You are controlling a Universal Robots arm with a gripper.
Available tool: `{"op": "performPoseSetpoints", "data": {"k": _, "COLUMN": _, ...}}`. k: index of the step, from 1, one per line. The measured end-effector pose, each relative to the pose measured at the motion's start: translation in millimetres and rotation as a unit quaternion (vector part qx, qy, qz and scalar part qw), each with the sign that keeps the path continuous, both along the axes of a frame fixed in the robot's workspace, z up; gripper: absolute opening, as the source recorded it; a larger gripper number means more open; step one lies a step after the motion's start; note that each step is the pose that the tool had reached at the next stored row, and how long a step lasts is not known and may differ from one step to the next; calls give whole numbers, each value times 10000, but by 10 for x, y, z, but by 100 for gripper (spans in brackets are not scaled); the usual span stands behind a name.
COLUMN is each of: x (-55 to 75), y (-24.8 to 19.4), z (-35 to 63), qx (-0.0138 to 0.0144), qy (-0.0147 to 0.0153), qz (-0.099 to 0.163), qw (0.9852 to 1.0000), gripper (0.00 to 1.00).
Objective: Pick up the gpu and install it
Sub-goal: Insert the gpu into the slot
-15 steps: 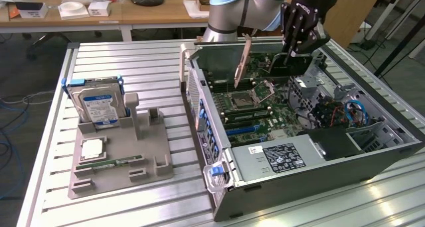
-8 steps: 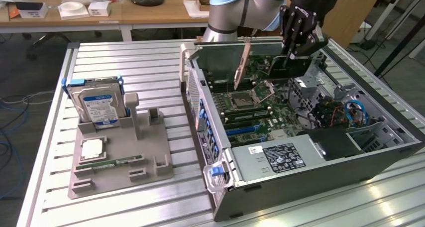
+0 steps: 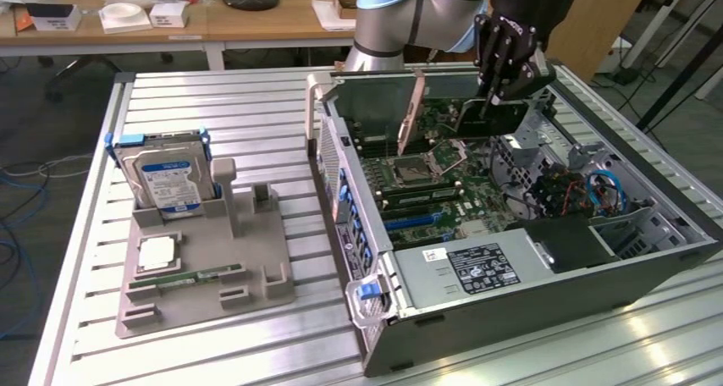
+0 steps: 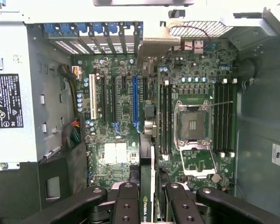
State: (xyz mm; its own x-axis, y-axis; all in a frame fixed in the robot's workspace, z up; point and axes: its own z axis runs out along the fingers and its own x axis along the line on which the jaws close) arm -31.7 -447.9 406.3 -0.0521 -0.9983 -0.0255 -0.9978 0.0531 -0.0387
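Right now the gripper (image 3: 488, 107) hangs inside the open computer case (image 3: 543, 306), which lies on its side on the slatted metal surface (image 3: 226, 107). Its fingers (image 4: 126, 205) are pinching the gpu (image 4: 146, 186) between them, one pad on each flat face, so the card sits edge-on to the wrist camera with its printed label just readable between the pads.

In the exterior view the dark board hangs straight down from the fingertips at the far end of the case, above the motherboard (image 4: 112, 135) and apart from it; no part of the card looks seated.

The relation that matters is between the card's lower edge and the expansion slots. In the wrist view the gpu's long axis runs parallel with those slots, and the long blue slot (image 4: 135, 100) lies just beside the line of the card, nearer to it than the white slot (image 4: 92, 102) is. Whether the edge connector stands exactly over a slot cannot be told from these angles.

Well apart from the case, on the exterior view's left, a grey holder (image 3: 243, 259) carries the hard drive (image 3: 168, 179) and a RAM stick (image 3: 186, 278).
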Motion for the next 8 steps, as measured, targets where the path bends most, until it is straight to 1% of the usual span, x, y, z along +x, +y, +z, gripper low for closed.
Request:
{"op": "performPoseSetpoints", "data": {"k": 6, "x": 0, "y": 1, "z": -1, "qx": -13, "qy": 0, "qz": 0, "qw": 10000, "gripper": 26}}
{"op": "performPoseSetpoints", "data": {"k": 8, "x": 0, "y": 1, "z": -1, "qx": -13, "qy": 0, "qz": 0, "qw": 10000, "gripper": 26}}
